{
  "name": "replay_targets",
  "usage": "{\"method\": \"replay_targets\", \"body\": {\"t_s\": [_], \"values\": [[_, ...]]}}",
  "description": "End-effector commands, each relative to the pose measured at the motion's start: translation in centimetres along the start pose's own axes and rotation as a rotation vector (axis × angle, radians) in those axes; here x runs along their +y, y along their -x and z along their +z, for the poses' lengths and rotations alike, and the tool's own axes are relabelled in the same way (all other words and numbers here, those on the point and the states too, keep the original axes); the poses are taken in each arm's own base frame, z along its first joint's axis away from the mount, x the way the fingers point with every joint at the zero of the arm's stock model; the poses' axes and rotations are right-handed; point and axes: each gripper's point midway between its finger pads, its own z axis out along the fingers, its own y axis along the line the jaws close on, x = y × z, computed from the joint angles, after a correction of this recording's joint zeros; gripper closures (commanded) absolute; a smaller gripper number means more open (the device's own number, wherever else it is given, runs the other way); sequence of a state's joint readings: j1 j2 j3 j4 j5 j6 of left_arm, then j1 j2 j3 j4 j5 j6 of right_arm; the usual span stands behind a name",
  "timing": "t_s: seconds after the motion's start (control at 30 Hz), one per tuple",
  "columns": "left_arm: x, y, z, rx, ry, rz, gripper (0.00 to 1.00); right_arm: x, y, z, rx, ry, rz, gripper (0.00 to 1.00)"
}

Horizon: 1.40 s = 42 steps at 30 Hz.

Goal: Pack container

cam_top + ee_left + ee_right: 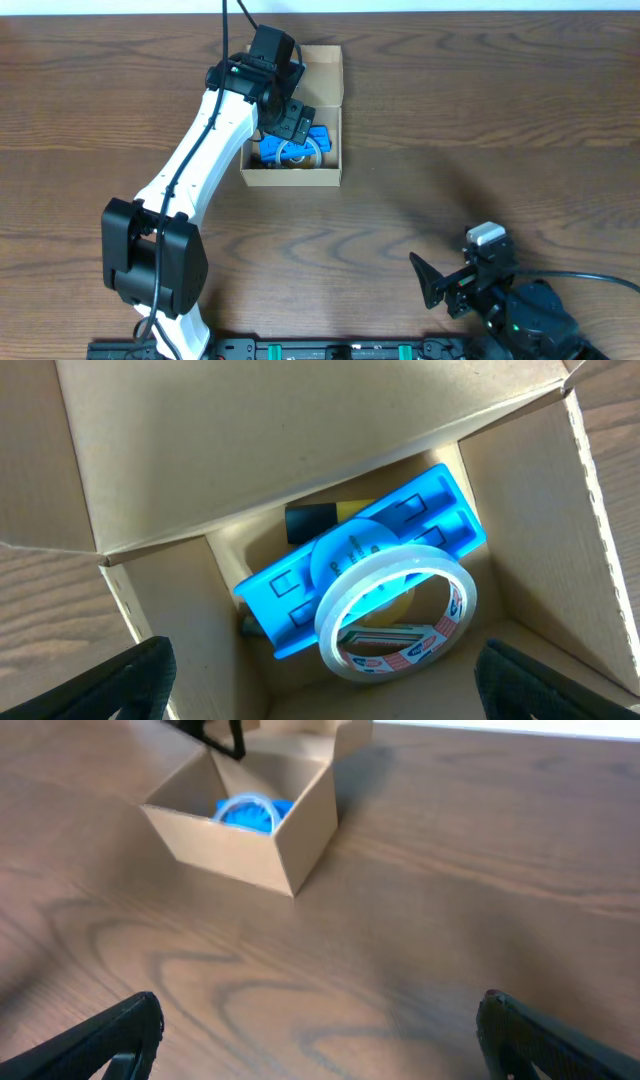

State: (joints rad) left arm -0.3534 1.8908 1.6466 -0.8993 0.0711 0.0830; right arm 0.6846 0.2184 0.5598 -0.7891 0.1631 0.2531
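The wooden counter point(480, 120) is carrying the container point(295, 178), lid open, at its far side. The left tool point(325, 685) is hovering over its mouth, fingers spread and empty. The right tool point(320, 1040) is sitting well apart, likewise spread. Inside, a tape roll point(330, 615) is lying on a blue tray point(440, 510).

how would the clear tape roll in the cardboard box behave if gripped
The clear ring-shaped tape roll is probably light and rigid, being a thin hollow ring. Its glossy band may slip. Resting atop the blue plastic tray, it could slide if nudged.
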Motion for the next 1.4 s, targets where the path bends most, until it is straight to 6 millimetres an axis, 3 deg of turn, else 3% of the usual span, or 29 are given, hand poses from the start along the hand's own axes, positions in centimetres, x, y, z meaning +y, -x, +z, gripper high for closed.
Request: {"method": "replay_targets", "body": {"t_s": [0.0,0.13,0.3,0.53,0.67,0.7,0.9,1.0,1.07,1.23,1.37], "values": [[0.2,0.8,-1.3,-0.026,0.002,-0.024,0.04,-1.4,2.0,-0.2,-0.089,-0.083,0.024,0.01],[0.3,1.0,-2.4,-0.021,0.003,-0.053,0.04,-1.5,5.7,-0.3,-0.218,-0.118,-0.006,0.01],[0.4,1.8,-4.7,-0.033,0.007,-0.068,0.04,-1.8,7.8,1.7,-0.142,-0.183,-0.010,0.01],[2.5,3.1,-7.1,-0.082,0.057,-0.159,0.05,-3.2,11.2,8.1,0.144,-0.262,-0.029,0.01],[5.5,3.2,-7.6,-0.100,0.063,-0.282,0.02,-4.8,12.4,13.3,0.296,-0.270,-0.006,0.01],[6.5,3.1,-7.7,-0.103,0.051,-0.316,0.00,-5.2,12.6,15.1,0.323,-0.266,0.007,0.06],[11.1,3.2,-8.2,-0.155,-0.019,-0.464,0.33,-6.7,13.1,21.3,0.355,-0.230,0.053,0.54],[13.4,3.6,-8.2,-0.193,-0.071,-0.553,0.73,-7.2,13.0,23.8,0.330,-0.192,0.076,0.80],[14.7,3.6,-7.9,-0.204,-0.097,-0.593,0.91,-7.8,12.8,25.1,0.320,-0.187,0.111,0.95],[16.3,3.4,-5.5,-0.183,-0.173,-0.658,0.95,-8.7,11.8,27.5,0.314,-0.163,0.190,0.99],[16.3,3.4,-2.0,-0.133,-0.240,-0.684,0.95,-8.9,10.6,29.6,0.321,-0.099,0.267,0.99]]}}
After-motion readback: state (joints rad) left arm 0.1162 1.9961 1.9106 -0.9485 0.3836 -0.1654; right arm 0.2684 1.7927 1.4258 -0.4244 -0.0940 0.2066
